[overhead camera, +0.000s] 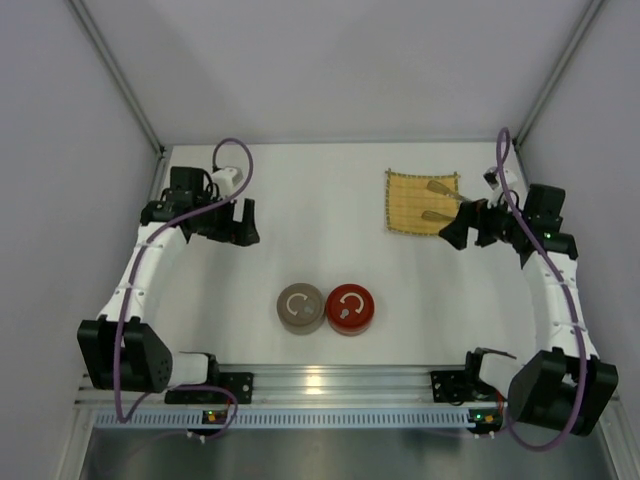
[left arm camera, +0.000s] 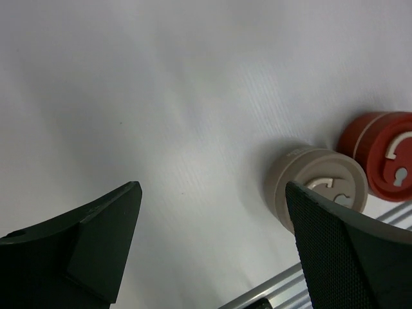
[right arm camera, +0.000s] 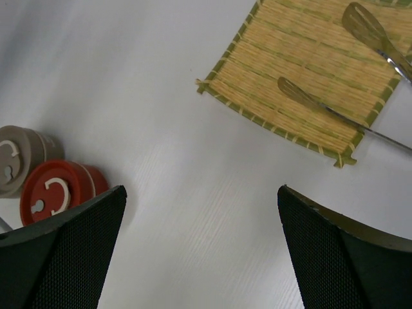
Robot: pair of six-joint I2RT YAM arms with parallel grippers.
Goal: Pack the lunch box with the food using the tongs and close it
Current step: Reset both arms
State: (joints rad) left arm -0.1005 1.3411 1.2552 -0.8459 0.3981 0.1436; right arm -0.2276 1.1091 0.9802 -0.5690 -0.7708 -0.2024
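Note:
The lunch box shows as two round tubs with their lids on, a beige one [overhead camera: 300,308] [left arm camera: 318,187] [right arm camera: 16,158] and a red one [overhead camera: 350,309] [left arm camera: 383,154] [right arm camera: 55,193], side by side at the front middle of the table. The silver tongs [overhead camera: 438,200] [right arm camera: 302,96] lie with their flattened tips on the yellow mat [overhead camera: 420,203] [right arm camera: 302,71]; their joined end is hidden under my right arm. My right gripper [overhead camera: 453,232] [right arm camera: 201,193] hangs open just right of the mat. Over bare table at the far left, my left gripper [overhead camera: 243,222] [left arm camera: 212,193] is open and holds nothing. No food is in view.
White walls with metal posts close in the table at the back and both sides. A ribbed aluminium rail [overhead camera: 330,385] [left arm camera: 270,286] runs along the near edge between the arm bases.

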